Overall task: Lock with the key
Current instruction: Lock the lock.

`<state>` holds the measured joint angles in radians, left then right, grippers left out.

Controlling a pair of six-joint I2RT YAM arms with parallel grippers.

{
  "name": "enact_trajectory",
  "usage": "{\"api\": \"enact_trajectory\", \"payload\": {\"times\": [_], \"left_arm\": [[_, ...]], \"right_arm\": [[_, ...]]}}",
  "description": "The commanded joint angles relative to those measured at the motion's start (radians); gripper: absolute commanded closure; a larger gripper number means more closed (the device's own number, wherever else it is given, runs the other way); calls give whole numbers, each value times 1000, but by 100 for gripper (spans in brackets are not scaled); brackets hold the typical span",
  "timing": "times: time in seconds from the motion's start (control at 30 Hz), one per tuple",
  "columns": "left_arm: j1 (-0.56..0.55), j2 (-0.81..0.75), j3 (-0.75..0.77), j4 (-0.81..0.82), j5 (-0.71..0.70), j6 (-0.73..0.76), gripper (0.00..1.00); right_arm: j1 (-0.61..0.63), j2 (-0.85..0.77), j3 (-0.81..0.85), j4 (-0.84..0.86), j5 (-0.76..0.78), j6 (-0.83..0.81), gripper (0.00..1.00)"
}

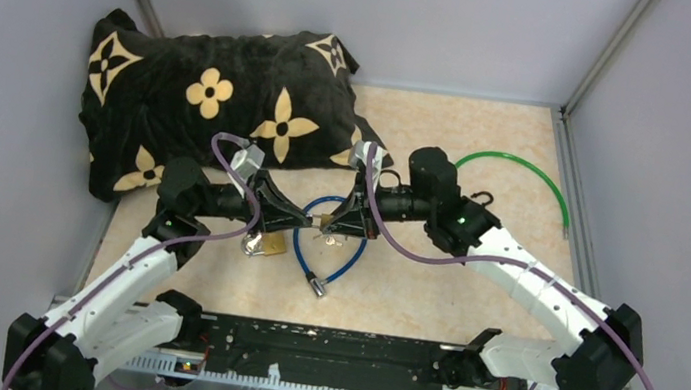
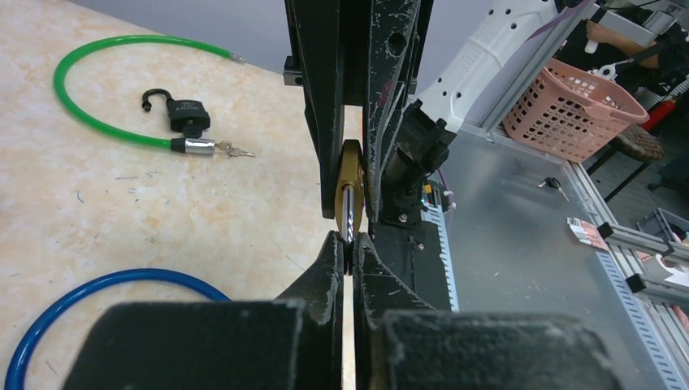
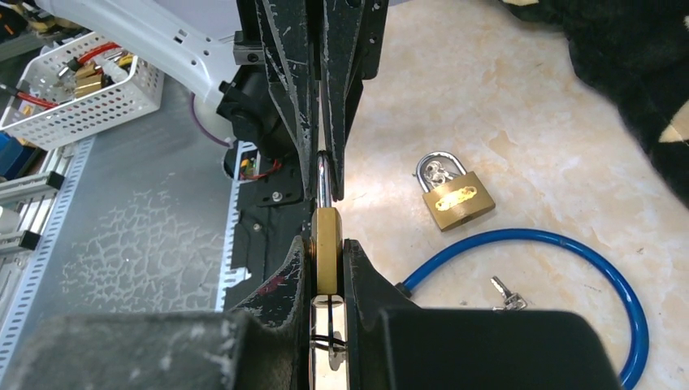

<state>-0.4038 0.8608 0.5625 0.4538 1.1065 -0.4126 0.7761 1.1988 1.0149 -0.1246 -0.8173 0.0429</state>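
Padlock (image 3: 327,236) in right end effector (image 3: 327,258)

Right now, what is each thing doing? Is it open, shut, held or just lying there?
held brass padlock: off the table, pinched between both grippers.
left gripper: shut on its shackle.
right gripper: shut on its body.
spare brass padlock: lying flat, shackle looks shut.
black padlock: lying flat, shackle open.
blue cable: lying loose in a curl.
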Motion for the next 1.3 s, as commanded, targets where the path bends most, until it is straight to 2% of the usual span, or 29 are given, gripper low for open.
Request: {"api": "enact_trajectory", "payload": {"times": [0.0,0.2,0.4,0.57,0.67,0.7,0.73,0.77,0.87,0.93,1.03,1.27], "left_arm": [[-39,-3,-5,104,-28,-34,100],[-115,8,-52,238,-88,-104,100],[-143,21,-92,281,-158,-172,100],[-140,-1,-124,273,-214,-180,100],[-100,-27,-129,264,-221,-170,100],[-75,-42,-132,259,-235,-171,100],[-47,-59,-136,250,-255,-172,100],[-22,-79,-143,244,-279,-173,100],[39,-130,-167,248,-319,-166,100],[61,-150,-182,255,-318,-167,100],[71,-167,-195,256,-297,-170,100],[71,-175,-196,260,-266,-182,100]], "right_arm": [[15,8,56,112,8,2,100],[31,37,38,260,32,53,100],[31,56,-8,446,86,152,100],[31,79,8,450,92,155,100],[21,71,26,369,83,131,100],[7,63,32,329,71,127,85],[-10,45,29,287,53,123,62],[-30,24,21,258,46,120,52],[-81,-48,-34,211,70,118,33],[-94,-79,-50,167,70,91,27],[-95,-75,-44,126,53,48,33],[-92,46,35,138,-49,44,43]]}}
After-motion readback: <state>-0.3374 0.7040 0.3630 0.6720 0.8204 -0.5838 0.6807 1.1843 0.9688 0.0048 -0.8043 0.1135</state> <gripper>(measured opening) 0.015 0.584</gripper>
